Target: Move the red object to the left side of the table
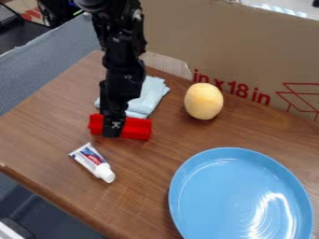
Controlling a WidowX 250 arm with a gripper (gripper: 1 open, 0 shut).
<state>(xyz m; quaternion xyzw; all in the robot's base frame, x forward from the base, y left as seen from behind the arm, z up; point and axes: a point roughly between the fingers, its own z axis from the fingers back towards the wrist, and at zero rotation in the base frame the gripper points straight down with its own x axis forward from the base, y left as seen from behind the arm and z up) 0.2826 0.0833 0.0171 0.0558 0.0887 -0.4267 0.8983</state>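
Observation:
The red object [137, 129], a small bright red block, lies on the brown table [48, 121] left of centre. My gripper [114, 122] hangs from the dark arm straight down onto the block's left half and hides that part of it. Its dark fingers stand open around the block, low at the tabletop. I cannot tell whether they touch it.
A white toothpaste tube [91, 161] lies near the front left edge. A light blue cloth [152, 93] sits just behind the block, a yellow round fruit [204, 101] to its right. A large blue plate [187, 182] fills the front right. A cardboard box [256, 51] lines the back.

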